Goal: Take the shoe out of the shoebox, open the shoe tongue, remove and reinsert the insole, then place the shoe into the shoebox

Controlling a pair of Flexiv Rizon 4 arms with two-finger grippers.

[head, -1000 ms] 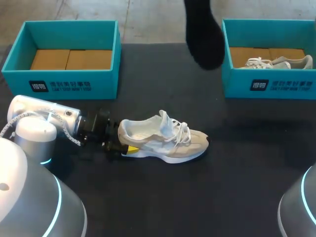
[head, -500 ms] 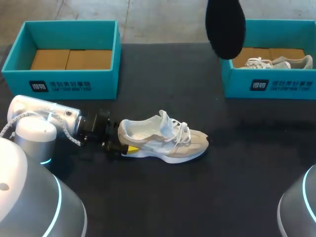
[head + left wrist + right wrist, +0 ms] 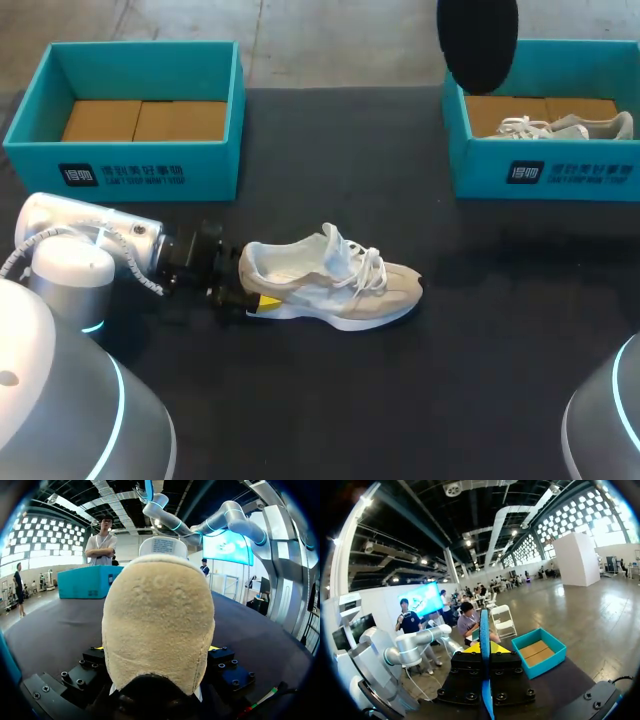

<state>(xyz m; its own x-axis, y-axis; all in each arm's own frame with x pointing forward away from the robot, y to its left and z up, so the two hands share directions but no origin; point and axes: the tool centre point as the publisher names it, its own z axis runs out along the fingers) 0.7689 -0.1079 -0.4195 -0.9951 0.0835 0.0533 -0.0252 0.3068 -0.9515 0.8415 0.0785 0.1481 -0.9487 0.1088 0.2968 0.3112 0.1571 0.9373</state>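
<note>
Left fingers (image 3: 264, 301) clamping shoe (image 3: 335, 285) heel, it seems; long axis running straight ahead of them, toe pointing away. Right fingers (image 3: 494, 649) pinching insole, well apart from shoe.

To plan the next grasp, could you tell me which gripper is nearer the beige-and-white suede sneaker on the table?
Left. The left gripper clamps the heel of the beige-and-white suede sneaker; the right gripper is far off, gripping the insole.

Two teal shoeboxes (image 3: 200, 170) (image 3: 590, 175), two pale shoes (image 3: 330, 285) (image 3: 560, 127) and one dark insole (image 3: 478, 45) show.
</note>
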